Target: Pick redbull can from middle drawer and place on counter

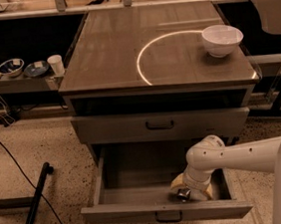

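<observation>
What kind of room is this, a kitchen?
Probably a robot test lab, not a home kitchen: the counter is marked with a white arc, and a white robot arm holds its claw down inside the open middle drawer.

Worktop [109,52]: I read dark grey-brown, glossy.
Arc line [139,64]: bright white curve across the worktop.
Bowl [222,39]: plain white.
Middle drawer [136,170]: grey-brown all over, with a dark handle [169,216].
Redbull can [182,195]: silvery with darker patches, from what I can make out.
Gripper [191,189]: yellowish-tan, low in the middle drawer's front right, at the redbull can.
Arm [240,153]: white.
Floor [48,143]: beige, finely speckled.
Cup [55,64]: white.
</observation>
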You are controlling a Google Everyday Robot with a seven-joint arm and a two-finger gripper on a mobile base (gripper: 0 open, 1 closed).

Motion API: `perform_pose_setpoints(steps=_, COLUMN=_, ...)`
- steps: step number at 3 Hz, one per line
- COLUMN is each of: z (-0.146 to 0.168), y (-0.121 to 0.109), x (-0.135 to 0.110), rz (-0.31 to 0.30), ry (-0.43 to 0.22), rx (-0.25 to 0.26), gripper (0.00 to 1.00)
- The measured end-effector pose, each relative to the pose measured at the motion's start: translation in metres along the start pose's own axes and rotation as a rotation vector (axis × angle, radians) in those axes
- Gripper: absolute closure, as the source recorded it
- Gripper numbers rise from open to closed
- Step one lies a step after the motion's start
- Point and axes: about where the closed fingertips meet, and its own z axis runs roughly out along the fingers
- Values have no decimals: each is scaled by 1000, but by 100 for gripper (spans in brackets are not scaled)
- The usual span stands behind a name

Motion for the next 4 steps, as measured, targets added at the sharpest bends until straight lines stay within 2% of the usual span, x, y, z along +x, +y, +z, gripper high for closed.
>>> perform_pose_setpoints(steps=1, z=17, y=-3, x=0, rz=6, ry=-14, rx=15, gripper=42)
perform_pose_setpoints(steps=2, z=25, y=-2, x=16, rz=63, ry=3, rx=54, gripper=56)
perform_pose_setpoints(steps=3, z=25, y=-5, x=22, rz=88, ry=4, rx=88, gripper=78)
perform_pose_setpoints(steps=4, z=-11, y=-7, x=34, rz=136, ry=23, rx=197, gripper=99)
